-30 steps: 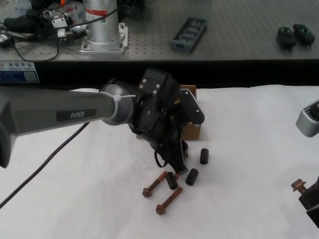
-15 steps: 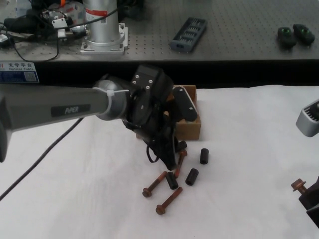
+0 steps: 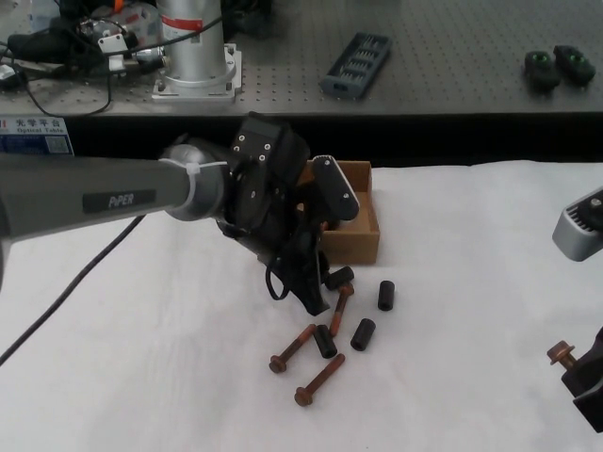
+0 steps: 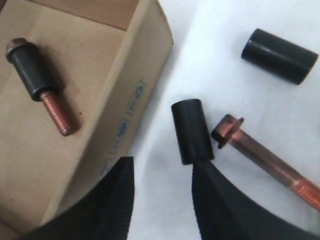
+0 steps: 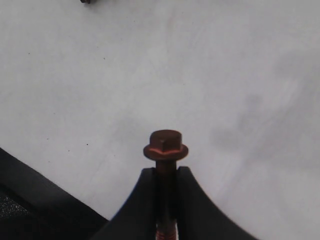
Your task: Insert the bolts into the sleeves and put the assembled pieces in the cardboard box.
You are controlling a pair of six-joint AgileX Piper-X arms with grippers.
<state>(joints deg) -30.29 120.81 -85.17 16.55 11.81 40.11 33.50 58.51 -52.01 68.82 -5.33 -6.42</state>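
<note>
Since a second ago the left arm [image 3: 104, 200] has drawn back toward the left of the high view, uncovering much more of the cardboard box [image 3: 363, 243], while the right tool [image 3: 586, 375] has hardly shifted at the right edge. The box and the loose parts rest on the white-covered worktop [image 3: 141, 377]. The cardboard box sits open-topped near the cloth's far edge, and the left wrist view shows one assembled piece [image 4: 36, 80] lying flat on its floor: a bolt with a black sleeve pushed up to its head and the copper thread sticking out. The left arm stretches in from the left, its wrist bent downward across the box's left side. The left tool [image 4: 162, 200] hangs over the cloth just beside the box's outer wall, jaws apart with nothing between them. Just past its fingers [image 4: 220, 205] lies a loose sleeve [image 4: 191, 131] with the head of a loose bolt [image 4: 265, 160] against its side; whether a finger touches that sleeve I cannot tell. A farther sleeve [image 4: 279, 55] lies apart. Nearer the camera lie a second bolt [image 3: 292, 348] and a third bolt [image 3: 318, 379]. The right tool is clamped on the shank of a held bolt [image 5: 165, 145], whose hex head stands clear of the fingertips.
</note>
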